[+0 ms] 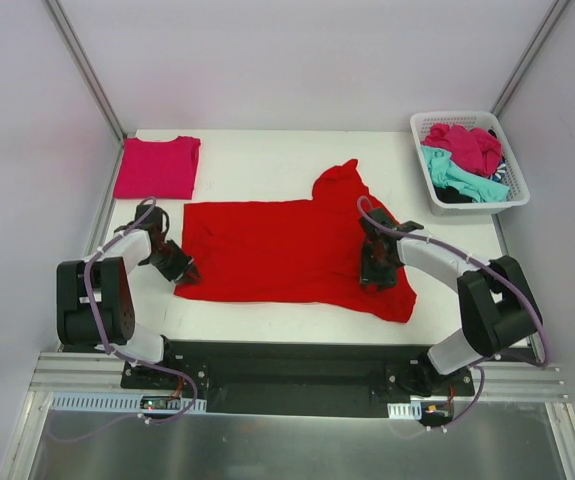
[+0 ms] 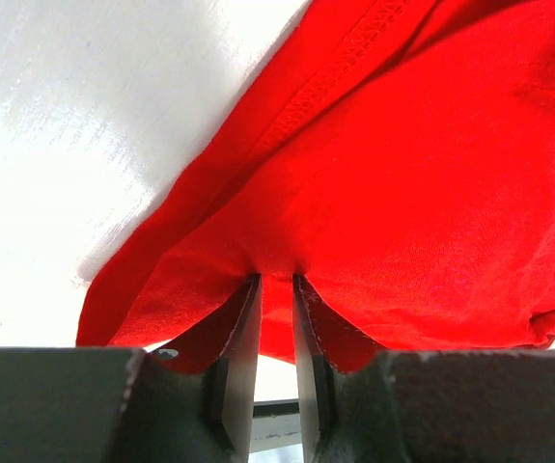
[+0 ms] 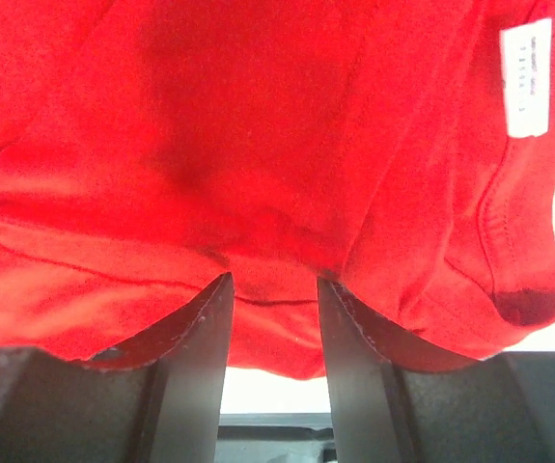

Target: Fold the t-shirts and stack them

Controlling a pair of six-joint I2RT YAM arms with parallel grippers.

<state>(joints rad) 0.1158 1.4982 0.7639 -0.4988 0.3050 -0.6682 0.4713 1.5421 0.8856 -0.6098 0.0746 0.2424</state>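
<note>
Over the near left edge of the red t-shirt, the left gripper has its jaws drawn almost together with nothing between them. The right gripper is empty over the shirt's right side, jaws standing wider. The shirt lies spread across the middle of the white tabletop, a folded magenta-pink t-shirt lies flat at the far left corner, and a white basket at the far right holds a heap of magenta, teal and dark t-shirts.
</note>
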